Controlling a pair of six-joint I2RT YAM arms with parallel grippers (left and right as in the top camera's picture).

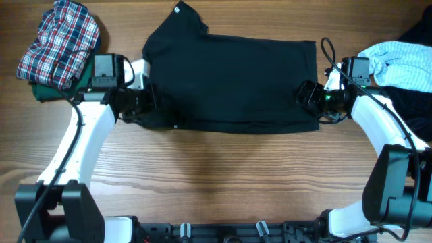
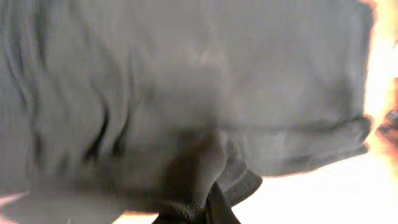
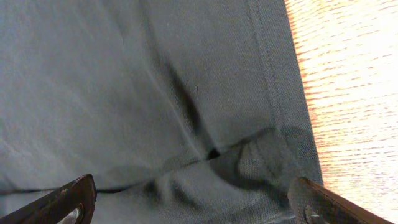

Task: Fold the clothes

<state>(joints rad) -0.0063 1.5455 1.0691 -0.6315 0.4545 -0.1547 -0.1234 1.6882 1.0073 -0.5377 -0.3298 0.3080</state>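
A black shirt point(image 1: 229, 81) lies spread flat across the middle of the wooden table, collar at the far left. My left gripper point(image 1: 145, 101) is at its left end, shut on a bunched fold of the black shirt point(image 2: 205, 186), which fills the left wrist view. My right gripper point(image 1: 307, 94) is at the shirt's right edge. Its two fingers stand wide apart over the hem point(image 3: 193, 193), holding nothing that I can see.
A folded red, white and blue plaid garment point(image 1: 57, 44) sits on something green at the far left. A light blue cloth point(image 1: 401, 64) and a dark garment point(image 1: 412, 101) lie at the far right. Bare wood point(image 1: 223, 175) runs along the front.
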